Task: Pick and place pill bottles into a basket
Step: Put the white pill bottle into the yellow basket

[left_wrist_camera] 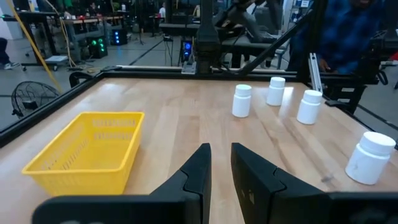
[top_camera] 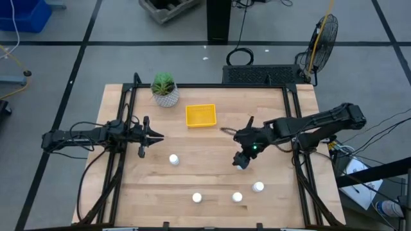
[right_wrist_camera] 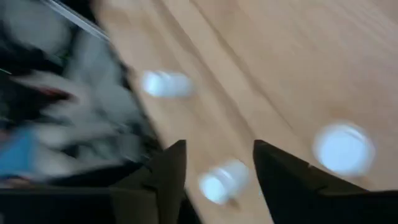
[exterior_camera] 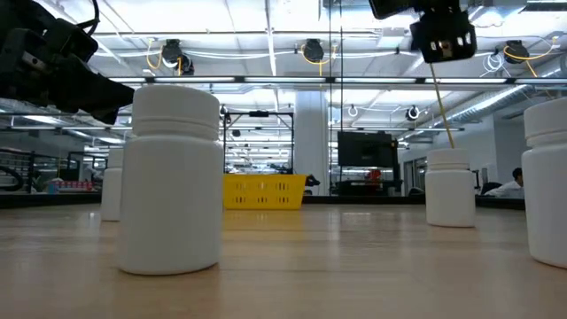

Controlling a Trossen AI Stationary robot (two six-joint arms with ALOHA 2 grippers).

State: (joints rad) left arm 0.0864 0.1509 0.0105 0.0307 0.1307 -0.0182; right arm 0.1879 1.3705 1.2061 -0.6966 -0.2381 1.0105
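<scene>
Potted plant [top_camera: 164,88], floor fan [top_camera: 322,36]

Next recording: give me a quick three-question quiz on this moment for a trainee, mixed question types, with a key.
1. True or false: the yellow basket is empty.
2. Which pincer hangs over the wood close to the pill bottles on the table's right side? A) left pincer B) right pincer
3. Fill in: next to the basket, at the table's far edge, stands a white ___ holding a green plant.
Key: 1 true; 2 B; 3 pot.
</scene>
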